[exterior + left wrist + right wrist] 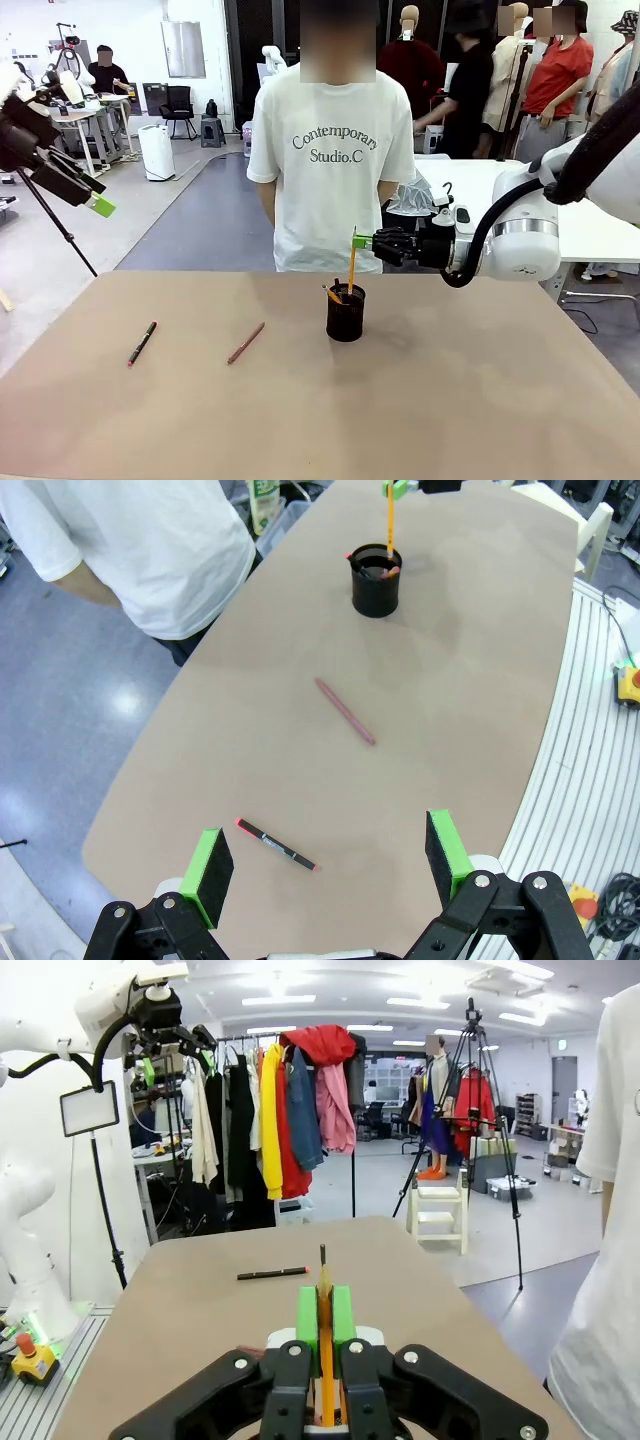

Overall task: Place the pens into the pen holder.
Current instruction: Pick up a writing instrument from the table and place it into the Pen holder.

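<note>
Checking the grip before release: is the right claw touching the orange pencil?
Touching. The right wrist view shows the right claw shut on the orange pencil, its green pads pressed against both sides of it.

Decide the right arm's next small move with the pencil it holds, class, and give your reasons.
Probably open the right gripper and let the orange-yellow pencil drop. The jaws are shut on its upper end, it hangs nearly upright, and its lower end already sits inside the rim of the black mesh pen holder, so release should leave it standing inside.
</note>
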You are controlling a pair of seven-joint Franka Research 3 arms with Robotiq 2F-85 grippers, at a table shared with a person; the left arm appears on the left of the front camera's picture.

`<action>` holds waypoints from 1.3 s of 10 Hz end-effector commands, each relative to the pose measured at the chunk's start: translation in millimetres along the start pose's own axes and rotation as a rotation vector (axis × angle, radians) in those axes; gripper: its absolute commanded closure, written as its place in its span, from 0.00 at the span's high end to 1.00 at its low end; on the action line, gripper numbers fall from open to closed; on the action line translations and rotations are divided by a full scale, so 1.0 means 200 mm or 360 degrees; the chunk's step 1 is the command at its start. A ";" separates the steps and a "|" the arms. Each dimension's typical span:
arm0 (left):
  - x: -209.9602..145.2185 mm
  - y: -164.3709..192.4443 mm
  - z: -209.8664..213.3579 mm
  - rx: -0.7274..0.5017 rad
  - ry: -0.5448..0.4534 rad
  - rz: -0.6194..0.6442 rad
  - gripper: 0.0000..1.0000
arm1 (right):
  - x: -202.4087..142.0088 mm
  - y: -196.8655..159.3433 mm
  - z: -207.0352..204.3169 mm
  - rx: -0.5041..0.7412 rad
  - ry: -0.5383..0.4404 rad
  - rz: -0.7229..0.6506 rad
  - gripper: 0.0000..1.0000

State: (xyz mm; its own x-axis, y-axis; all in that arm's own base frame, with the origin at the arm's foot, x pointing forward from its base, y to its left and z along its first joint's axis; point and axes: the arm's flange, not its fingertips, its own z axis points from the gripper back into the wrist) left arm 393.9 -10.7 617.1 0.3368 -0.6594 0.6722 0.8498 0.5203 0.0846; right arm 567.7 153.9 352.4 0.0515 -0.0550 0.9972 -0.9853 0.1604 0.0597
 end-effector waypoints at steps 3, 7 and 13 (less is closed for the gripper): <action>0.00 0.00 0.00 -0.0005 -0.0009 -0.0002 1.00 | 0.00 0.00 0.00 0.0000 0.0000 0.0000 0.00; 0.00 0.00 0.00 -0.0005 -0.0009 -0.0002 1.00 | -0.02 -0.01 0.00 -0.0008 -0.0003 0.0013 0.18; 0.00 0.00 0.00 -0.0005 -0.0009 -0.0002 1.00 | 0.13 -0.03 0.13 0.0016 0.0154 -0.0015 1.00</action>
State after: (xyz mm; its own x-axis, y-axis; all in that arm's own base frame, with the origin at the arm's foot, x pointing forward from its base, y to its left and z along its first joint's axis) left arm 393.9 -10.7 617.1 0.3368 -0.6594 0.6721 0.8498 0.5202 0.0846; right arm 570.8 132.7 359.7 0.0486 -0.0161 0.9987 -0.9842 0.1695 0.0506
